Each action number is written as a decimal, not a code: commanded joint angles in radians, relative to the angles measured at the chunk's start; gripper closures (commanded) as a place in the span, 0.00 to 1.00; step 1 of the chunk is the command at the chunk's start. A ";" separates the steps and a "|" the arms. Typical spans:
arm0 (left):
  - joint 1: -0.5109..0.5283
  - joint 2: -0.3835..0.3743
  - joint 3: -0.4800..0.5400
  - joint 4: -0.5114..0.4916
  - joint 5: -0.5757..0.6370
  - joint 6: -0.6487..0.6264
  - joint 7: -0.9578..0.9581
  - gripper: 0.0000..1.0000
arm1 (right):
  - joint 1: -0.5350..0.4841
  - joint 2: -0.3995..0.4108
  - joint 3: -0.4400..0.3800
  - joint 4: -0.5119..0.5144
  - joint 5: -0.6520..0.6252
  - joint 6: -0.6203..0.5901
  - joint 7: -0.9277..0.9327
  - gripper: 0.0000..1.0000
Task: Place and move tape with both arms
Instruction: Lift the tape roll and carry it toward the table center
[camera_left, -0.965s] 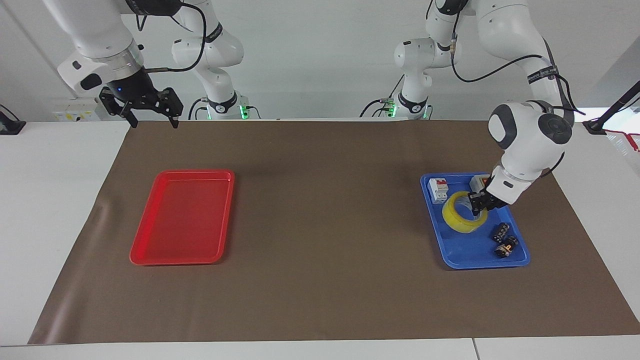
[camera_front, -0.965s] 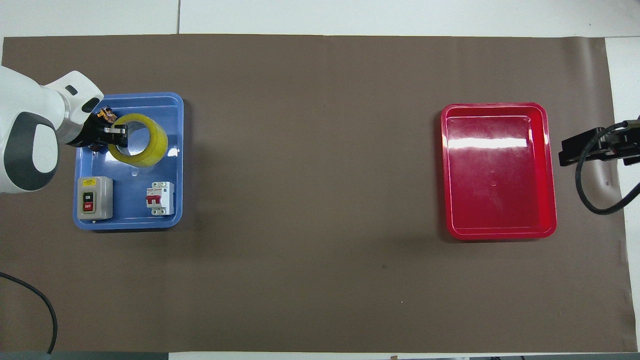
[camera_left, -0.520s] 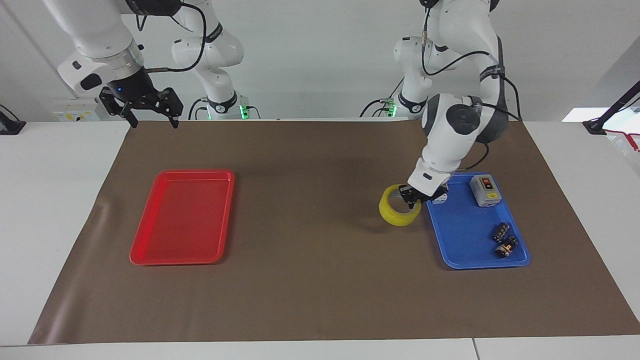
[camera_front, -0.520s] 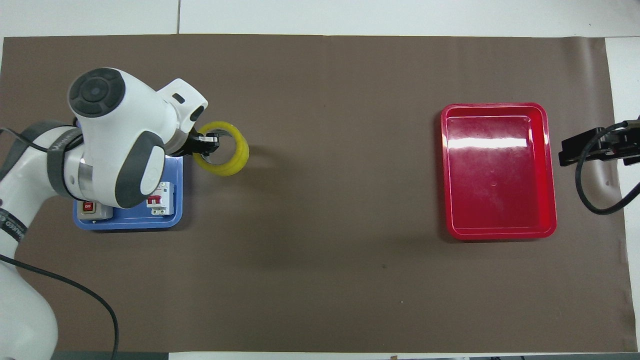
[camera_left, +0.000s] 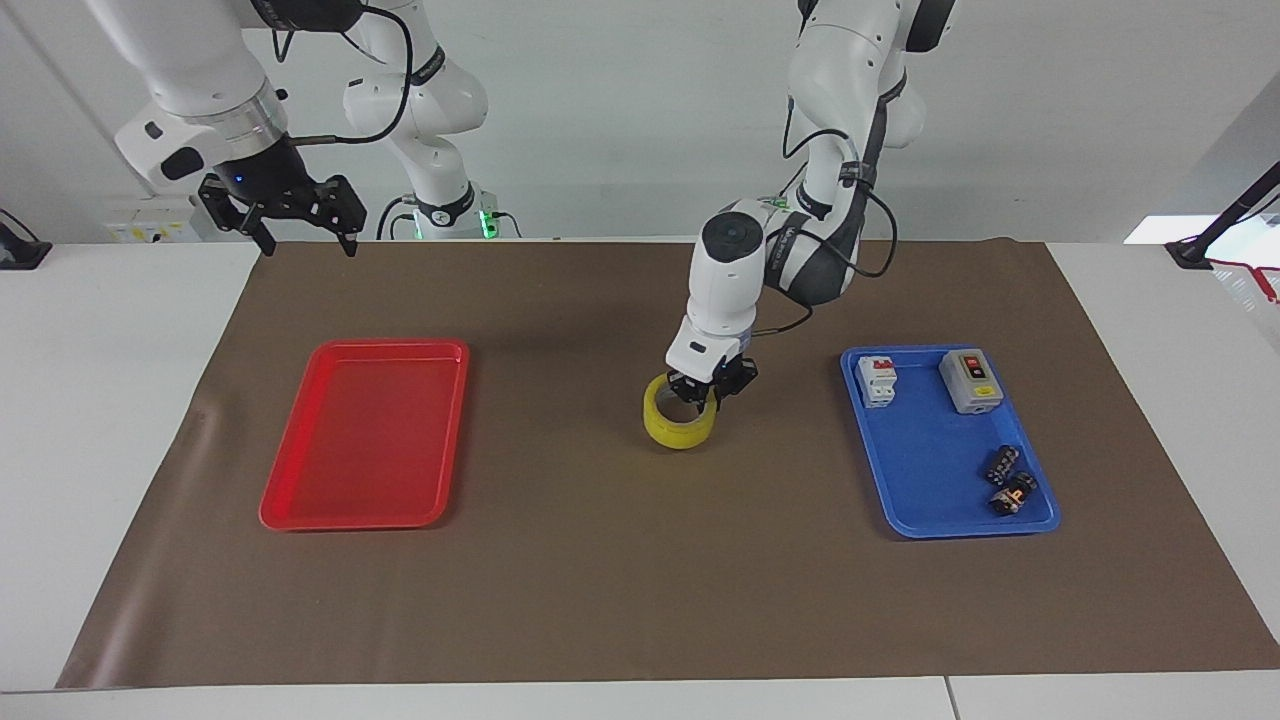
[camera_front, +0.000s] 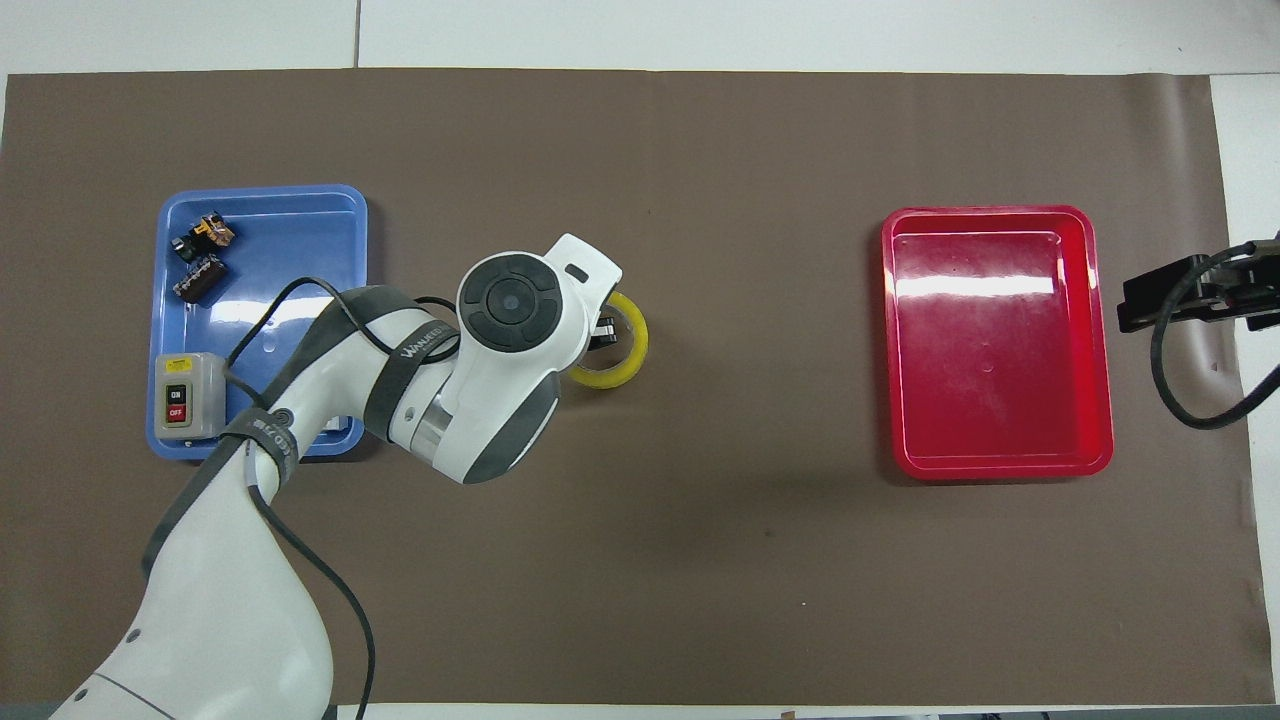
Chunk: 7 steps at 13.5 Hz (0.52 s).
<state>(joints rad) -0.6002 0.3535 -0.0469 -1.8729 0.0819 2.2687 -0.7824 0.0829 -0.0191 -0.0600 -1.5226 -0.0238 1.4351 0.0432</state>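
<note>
Going by the facing view, from the right arm's end of the table to the left arm's. Right gripper (camera_left: 297, 230) hangs high above the edge of the brown mat (camera_left: 640, 600) at the right arm's end, fingers spread, nothing between them; that arm waits. In the overhead view only its black body shows at the frame edge (camera_front: 1165, 293). Red tray (camera_left: 365, 435) (camera_front: 998, 340) lies flat on the mat toward the right arm's end, nothing in it. Mid-table: yellow tape (camera_left: 679, 424) (camera_front: 612, 342) sits between the two trays, hole facing up, low over or on the mat; can't tell if it touches. Left gripper (camera_left: 704, 391) comes down on it from above, clamped on the rim nearest the blue tray, one finger inside the hole and one outside the wall. In the overhead view the left arm's wrist covers most of the gripper (camera_front: 601, 330) and part of the roll. Blue tray (camera_left: 930, 500) (camera_front: 290, 215) lies toward the left arm's end, well apart from the tape. In it: a white breaker with a red switch (camera_left: 877, 380), beside it a grey on/off switch box (camera_left: 970, 380) (camera_front: 189, 396), both at the tray's end nearer the robots; two small dark parts (camera_left: 1008, 480) (camera_front: 200, 260) at its end farther from them. The arm hides the breaker in the overhead view.
</note>
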 joint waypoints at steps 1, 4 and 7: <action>-0.021 0.012 0.016 -0.002 0.029 0.028 -0.034 1.00 | -0.017 -0.012 0.006 -0.014 0.013 -0.005 -0.025 0.00; -0.039 0.022 0.015 -0.020 0.029 0.051 -0.070 1.00 | -0.017 -0.012 0.006 -0.014 0.013 -0.005 -0.025 0.00; -0.035 0.021 0.015 -0.017 0.029 0.058 -0.074 0.93 | -0.017 -0.012 0.006 -0.014 0.013 -0.005 -0.025 0.00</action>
<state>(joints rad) -0.6238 0.3832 -0.0463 -1.8780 0.0842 2.2991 -0.8267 0.0829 -0.0191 -0.0600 -1.5226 -0.0238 1.4351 0.0432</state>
